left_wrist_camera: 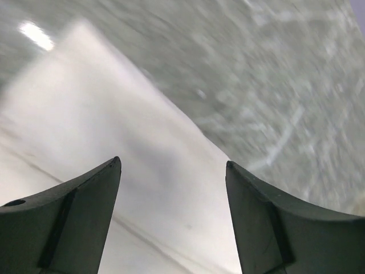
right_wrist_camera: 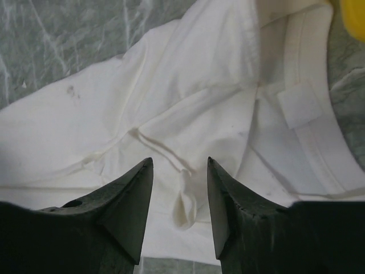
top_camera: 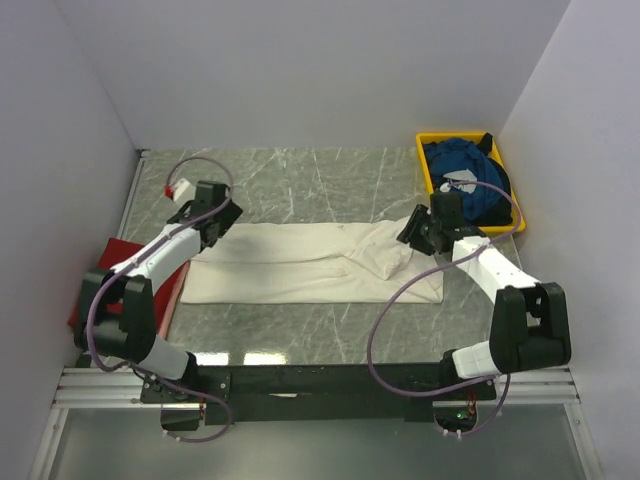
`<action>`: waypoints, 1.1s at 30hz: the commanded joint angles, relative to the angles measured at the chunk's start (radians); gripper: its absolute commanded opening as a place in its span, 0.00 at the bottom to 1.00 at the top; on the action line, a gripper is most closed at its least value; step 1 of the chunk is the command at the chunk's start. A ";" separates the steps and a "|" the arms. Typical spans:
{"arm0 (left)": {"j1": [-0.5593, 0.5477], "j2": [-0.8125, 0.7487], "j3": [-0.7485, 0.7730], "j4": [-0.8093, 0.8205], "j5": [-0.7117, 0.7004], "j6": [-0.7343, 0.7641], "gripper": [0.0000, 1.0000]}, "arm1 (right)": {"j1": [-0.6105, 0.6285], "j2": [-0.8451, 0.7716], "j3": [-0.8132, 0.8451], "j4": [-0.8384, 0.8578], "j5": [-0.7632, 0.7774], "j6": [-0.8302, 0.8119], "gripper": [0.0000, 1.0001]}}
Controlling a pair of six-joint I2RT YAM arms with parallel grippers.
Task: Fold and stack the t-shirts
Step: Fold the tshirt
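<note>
A cream-white t-shirt (top_camera: 310,265) lies folded into a long band across the middle of the table. My left gripper (top_camera: 220,230) hovers over its left end, and my right gripper (top_camera: 413,233) over its rumpled right end near the collar. In the left wrist view the left gripper (left_wrist_camera: 173,165) is open above blurred white cloth (left_wrist_camera: 114,142), with nothing between its fingers. The right gripper (right_wrist_camera: 179,161) is open too; a small raised pinch of cloth (right_wrist_camera: 188,200) stands loose between its fingers, beside the collar (right_wrist_camera: 308,114). A dark red t-shirt (top_camera: 120,252) lies at the left under the left arm. A blue t-shirt (top_camera: 470,180) fills the tray.
The yellow tray (top_camera: 424,165) stands at the back right against the wall, close behind my right gripper. White walls close in the table on three sides. Grey marble table surface (top_camera: 300,185) shows behind the cream shirt and in front of it.
</note>
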 commanded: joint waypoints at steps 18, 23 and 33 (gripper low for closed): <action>-0.528 0.437 0.488 0.063 0.118 0.232 0.80 | -0.002 0.016 -0.126 0.098 -0.097 0.013 0.17; -0.600 0.509 0.620 0.055 0.144 0.297 0.80 | 0.009 -0.117 -0.189 0.071 -0.096 0.028 0.05; -0.682 0.648 0.757 0.011 0.172 0.405 0.75 | 0.018 -0.339 -0.353 0.015 -0.125 0.061 0.06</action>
